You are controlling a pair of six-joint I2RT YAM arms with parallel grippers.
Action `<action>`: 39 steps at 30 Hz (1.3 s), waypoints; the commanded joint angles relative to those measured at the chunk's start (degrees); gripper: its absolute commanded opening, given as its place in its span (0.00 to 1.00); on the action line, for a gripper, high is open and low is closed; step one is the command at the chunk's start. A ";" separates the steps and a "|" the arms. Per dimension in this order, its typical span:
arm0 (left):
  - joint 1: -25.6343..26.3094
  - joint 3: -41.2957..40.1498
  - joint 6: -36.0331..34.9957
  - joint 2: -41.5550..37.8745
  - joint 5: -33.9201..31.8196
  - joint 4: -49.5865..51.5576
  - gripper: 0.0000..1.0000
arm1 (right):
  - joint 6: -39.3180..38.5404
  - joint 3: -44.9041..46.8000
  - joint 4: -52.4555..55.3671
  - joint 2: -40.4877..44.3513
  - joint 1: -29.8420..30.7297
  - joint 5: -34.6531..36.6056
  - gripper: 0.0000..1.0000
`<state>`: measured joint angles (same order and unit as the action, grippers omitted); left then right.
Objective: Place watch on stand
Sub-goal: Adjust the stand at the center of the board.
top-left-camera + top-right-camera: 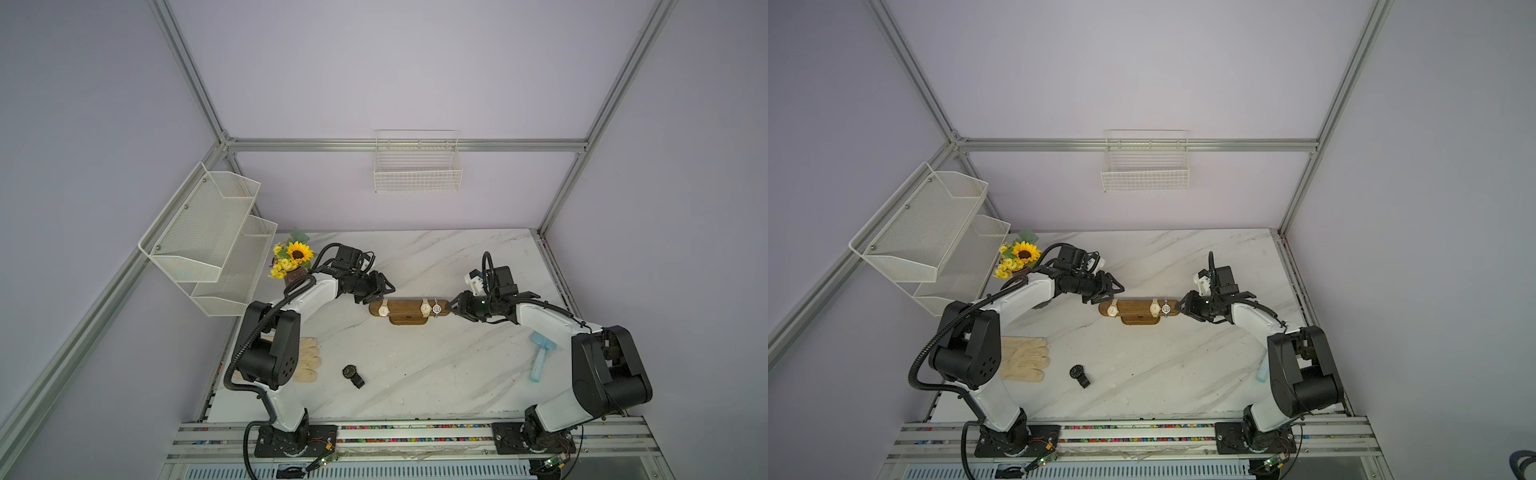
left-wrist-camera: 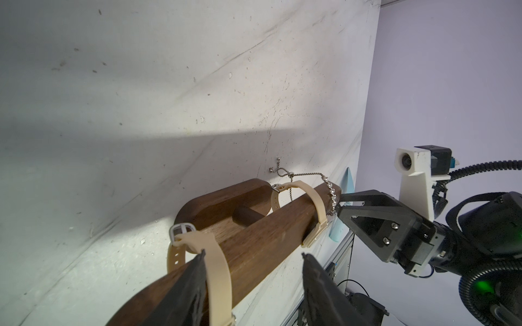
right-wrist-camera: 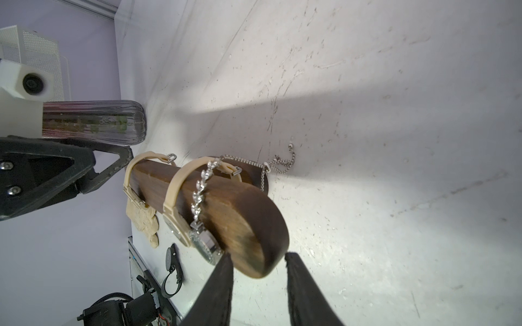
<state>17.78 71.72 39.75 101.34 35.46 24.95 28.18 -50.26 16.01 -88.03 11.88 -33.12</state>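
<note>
The stand (image 1: 405, 307) is sitting mid-bench (image 1: 436, 374), its bar lying crosswise between the two arms. Three watches are already hanging on the bar: one beige watch (image 1: 383, 308) near its left end, a second beige watch (image 1: 425, 308) towards the right, and a silver watch (image 1: 436, 308) just beside that one, its chain trailing down behind the bar. The black watch (image 1: 351, 371) is lying flat on the bench nearer the front edge, well apart from the stand and from both arms.

The left hand (image 1: 376, 297) is hovering at the bar's left end. In its wrist view the jaws are standing apart, one finger (image 2: 189, 293) crossing the bar beside the beige strap, the other off to the side with bare bench showing between it and the wood, so it is gripping nothing.

The right hand (image 1: 453, 309) is sitting at the bar's right end. Its fingers (image 3: 223, 285) are flanking the rounded tip, one right by the silver watch; I cannot tell whether they are pinching the wood.

Gloves (image 1: 307, 359) are lying at the left, a blue brush (image 1: 540, 357) at the right, and a sunflower (image 1: 298, 251) is standing at the back left.
</note>
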 commanded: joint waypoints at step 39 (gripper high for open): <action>1.74 -10.52 -1.25 -13.76 -3.03 2.62 0.53 | -1.81 -0.45 -0.97 0.66 -0.33 -1.55 0.35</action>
<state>18.96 62.85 39.29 87.85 31.51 28.77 27.07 -50.26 15.97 -88.03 11.88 -34.20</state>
